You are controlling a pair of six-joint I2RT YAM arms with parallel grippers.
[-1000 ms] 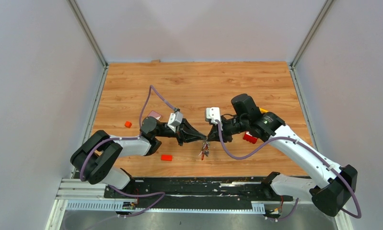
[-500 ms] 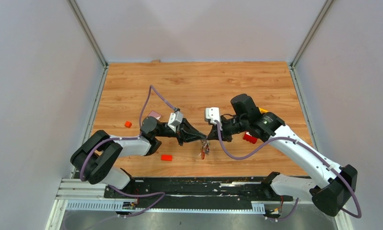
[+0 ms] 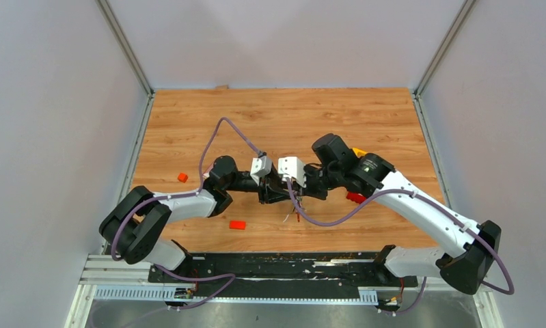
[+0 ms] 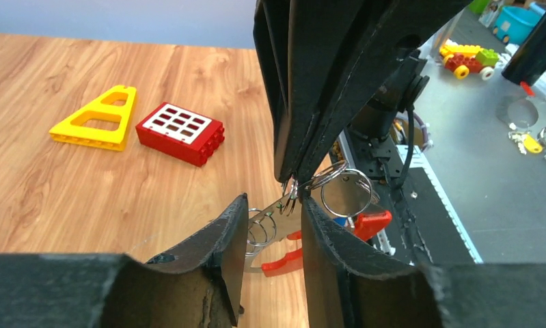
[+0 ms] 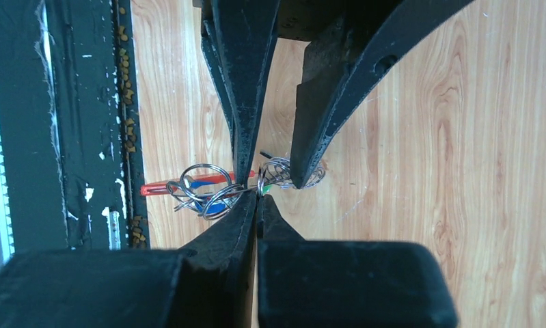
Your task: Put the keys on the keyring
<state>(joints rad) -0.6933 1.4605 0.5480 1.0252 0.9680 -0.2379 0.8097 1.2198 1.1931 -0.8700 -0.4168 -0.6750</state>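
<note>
**Two robot arms meet over a keyring at the middle of a wooden bench.**

At far left, a small orange block [image 3: 182, 177] lies alone on the bench [image 3: 277, 116]. It is well apart from a red block [image 3: 238, 224], which rests nearer the front edge beside the left arm [image 3: 188, 203].

At centre the arms come tip to tip. The left fingers [image 4: 232, 232] stand parted and released. A cluster of thin wire rings [image 4: 260, 232] sits in the gap between them, and whether either pad touches the wire cannot be told.

The right fingers [image 5: 246, 225] are clenched tight, tips pressed together. They pinch the metal of the keyring [image 3: 295, 216] right where the left fingertips end. From that pinch the keyring hangs just below the meeting point, over the near-middle of the bench. It is made up of a large split ring [image 4: 323, 197] with a red curved strap [image 4: 283, 258] under it.

The right wrist view shows the keys. A blue tag [image 5: 214, 206] is bunched against the strap, and a green tag [image 5: 265, 184] sits just at the pinch.

To the right, beside the right arm [image 3: 406, 205], a red studded brick [image 4: 181, 133] lies flat on the bench. A yellow triangular frame [image 4: 96, 119] lies just beside it, the two apart.
</note>
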